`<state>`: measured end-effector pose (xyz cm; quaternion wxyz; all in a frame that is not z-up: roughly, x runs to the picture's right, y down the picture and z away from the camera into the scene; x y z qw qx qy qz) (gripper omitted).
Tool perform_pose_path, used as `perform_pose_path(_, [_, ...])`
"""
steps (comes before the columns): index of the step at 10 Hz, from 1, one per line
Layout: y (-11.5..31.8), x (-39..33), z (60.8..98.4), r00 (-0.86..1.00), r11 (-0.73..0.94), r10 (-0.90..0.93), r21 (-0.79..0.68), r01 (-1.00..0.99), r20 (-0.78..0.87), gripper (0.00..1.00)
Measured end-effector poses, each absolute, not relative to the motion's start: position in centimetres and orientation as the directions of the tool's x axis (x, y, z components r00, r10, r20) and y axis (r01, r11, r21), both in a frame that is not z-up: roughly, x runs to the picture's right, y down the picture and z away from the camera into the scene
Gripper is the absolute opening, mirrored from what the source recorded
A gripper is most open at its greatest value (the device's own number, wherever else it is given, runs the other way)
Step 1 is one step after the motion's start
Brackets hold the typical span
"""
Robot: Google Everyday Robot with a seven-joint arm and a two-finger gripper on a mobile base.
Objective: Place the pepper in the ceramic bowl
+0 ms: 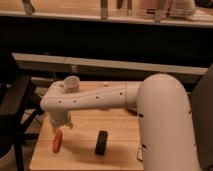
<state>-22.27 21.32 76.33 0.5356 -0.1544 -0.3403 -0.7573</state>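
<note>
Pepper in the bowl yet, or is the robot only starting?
Only starting. The pepper lies on the wooden table, not picked up. The pincer hangs just above it, beside the black remote. The arm hides where the bowl would be. Grabbing, carrying and dropping remain.

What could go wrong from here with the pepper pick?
1. The claw hangs right above the pepper, which lies near the table's left edge; a glancing touch could roll it off.
2. The ceramic bowl is not visible, the arm covering the back of the table, so the placing spot cannot be checked.
3. The white cup stands right behind the arm's elbow; a swing may tip it.
</note>
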Motion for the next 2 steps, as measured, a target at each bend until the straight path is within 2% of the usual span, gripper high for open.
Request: perform_pose_path(2, [22.38,-23.29,77.14,-0.4,-0.2,-0.687,0.371,0.907,0.607,0.8])
